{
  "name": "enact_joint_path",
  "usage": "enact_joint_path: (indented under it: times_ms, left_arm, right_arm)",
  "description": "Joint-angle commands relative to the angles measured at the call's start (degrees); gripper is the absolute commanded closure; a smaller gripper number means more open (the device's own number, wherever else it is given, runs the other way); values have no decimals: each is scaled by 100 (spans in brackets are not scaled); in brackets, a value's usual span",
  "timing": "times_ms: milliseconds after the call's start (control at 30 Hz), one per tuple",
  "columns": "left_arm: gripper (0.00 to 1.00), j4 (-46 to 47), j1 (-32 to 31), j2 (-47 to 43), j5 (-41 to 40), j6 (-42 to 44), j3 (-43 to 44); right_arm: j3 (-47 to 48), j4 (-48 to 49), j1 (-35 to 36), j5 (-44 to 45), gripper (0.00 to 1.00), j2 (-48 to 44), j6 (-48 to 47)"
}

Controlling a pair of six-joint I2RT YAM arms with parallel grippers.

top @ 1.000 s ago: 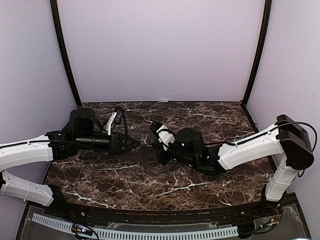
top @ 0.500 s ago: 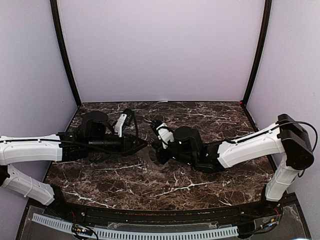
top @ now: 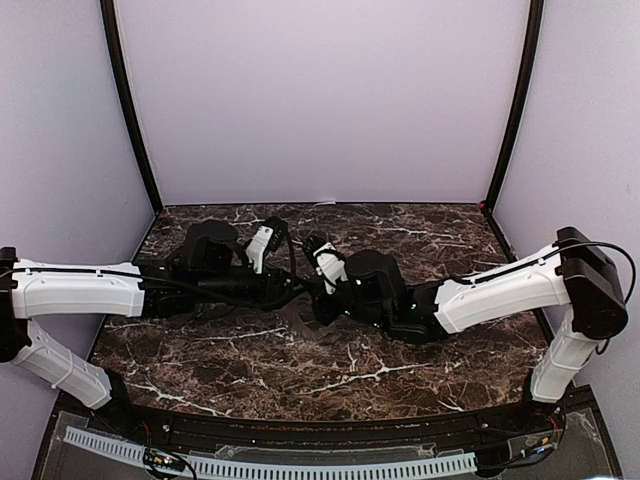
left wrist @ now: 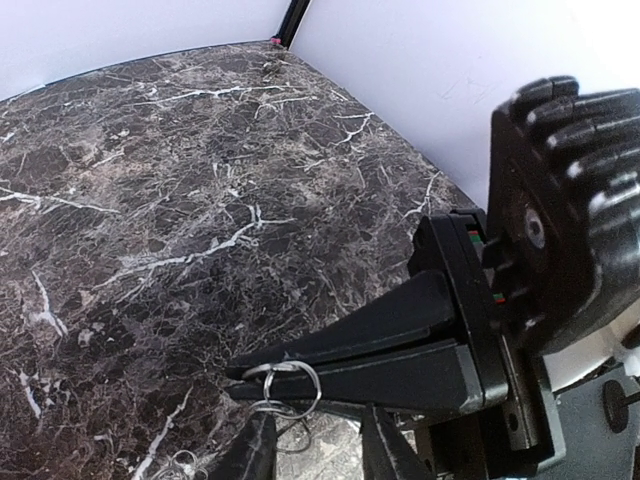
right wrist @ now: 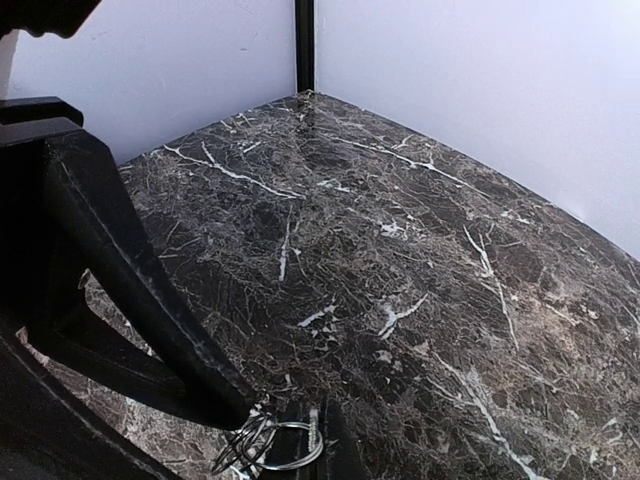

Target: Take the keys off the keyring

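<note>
Right gripper [left wrist: 240, 378] pressed shut on keyring [left wrist: 285, 365], left gripper [left wrist: 318, 450] partly spread close beside it

Soft, even overhead light fills the booth, tinting the pale walls [top: 320, 100] faintly lilac and leaving barely a shadow on the dark marble table [top: 400, 370], while in both wrist views the walls blow out to near white toward 12 o'clock.
</note>
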Motion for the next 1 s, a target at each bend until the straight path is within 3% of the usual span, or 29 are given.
enact_joint_path:
  times_ms: [0, 367, 600, 833, 967]
  left_arm:
    - [69, -198, -80, 95, -397, 323, 256]
    - [80, -683, -241, 170, -920, 554, 447]
    - [81, -894, -286, 208, -1122, 584, 510]
    - [100, -806, -299, 196, -1067, 617, 445]
    - [100, -617, -299, 80, -962, 782, 305]
  right_arm:
    - [187, 233, 30, -12, 100, -47, 85]
    - [300, 166, 30, 44, 100, -15, 56]
    - [335, 159, 29, 17, 100, -36, 55]
    - [331, 57, 30, 10, 100, -99, -19]
    - [348, -188, 25, -1, 100, -207, -183]
